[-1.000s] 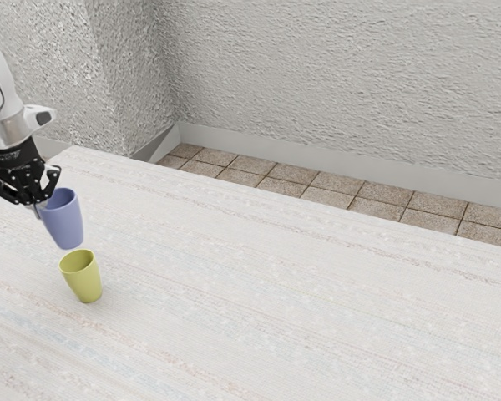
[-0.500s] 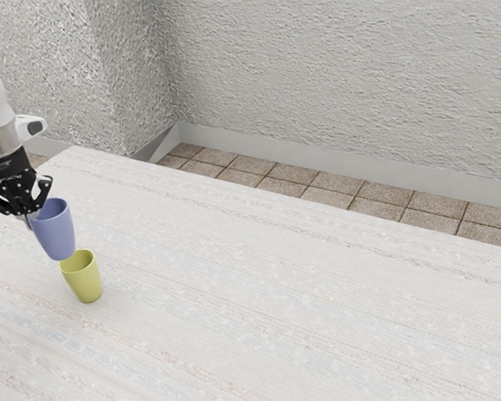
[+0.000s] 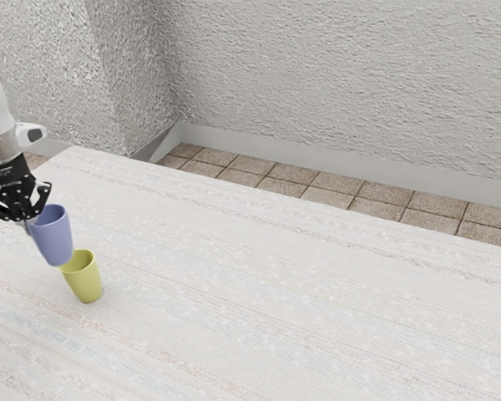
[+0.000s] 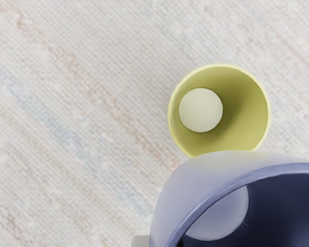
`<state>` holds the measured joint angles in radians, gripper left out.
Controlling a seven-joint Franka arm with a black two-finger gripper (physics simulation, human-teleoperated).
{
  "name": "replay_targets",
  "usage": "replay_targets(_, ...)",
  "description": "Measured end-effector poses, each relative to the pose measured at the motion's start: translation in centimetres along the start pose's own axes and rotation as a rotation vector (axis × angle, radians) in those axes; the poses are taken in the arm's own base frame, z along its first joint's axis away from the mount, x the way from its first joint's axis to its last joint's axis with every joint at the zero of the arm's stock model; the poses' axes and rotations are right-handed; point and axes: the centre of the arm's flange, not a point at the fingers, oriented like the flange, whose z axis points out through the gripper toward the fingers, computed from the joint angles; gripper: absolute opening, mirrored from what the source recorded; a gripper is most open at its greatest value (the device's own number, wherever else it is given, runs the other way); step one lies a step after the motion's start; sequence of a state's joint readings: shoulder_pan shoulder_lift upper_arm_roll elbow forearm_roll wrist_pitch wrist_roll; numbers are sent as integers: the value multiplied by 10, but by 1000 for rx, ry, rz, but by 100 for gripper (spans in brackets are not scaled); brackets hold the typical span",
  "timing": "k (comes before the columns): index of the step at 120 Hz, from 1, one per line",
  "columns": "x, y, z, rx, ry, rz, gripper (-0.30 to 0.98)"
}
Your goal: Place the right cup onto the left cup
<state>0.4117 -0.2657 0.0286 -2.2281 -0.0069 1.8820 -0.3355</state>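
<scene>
There are two cups in all: one smooth, round, tapering blue-violet cup (image 3: 53,238) and one smooth, round, tapering yellow-green cup (image 3: 84,280). There is one pale, faintly streaked, flat-topped table (image 3: 275,292), one white-and-grey jointed robot arm (image 3: 0,142) and one black two-finger gripper (image 3: 29,224). The square, speckled brown floor tiles (image 3: 338,181) number more than ten.

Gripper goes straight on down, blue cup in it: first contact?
Probably the rim of the yellow cup, hit by the blue cup; depth is unclear, so maybe the table beside it.
</scene>
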Motion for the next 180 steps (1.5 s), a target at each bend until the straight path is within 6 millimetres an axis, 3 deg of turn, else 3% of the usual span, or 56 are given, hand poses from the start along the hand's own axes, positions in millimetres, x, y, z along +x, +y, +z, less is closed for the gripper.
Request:
replay_targets(48, 8, -8, -1, 11, 16, -32, -10)
replay_targets(73, 19, 12, 1, 15, 16, -1, -10)
replay_targets(98, 31, 18, 1, 10, 15, 2, -10)
replay_targets(150, 50, 26, 28, 14, -24, 6, -10)
replay_targets(180, 54, 27, 31, 13, -19, 6, -10)
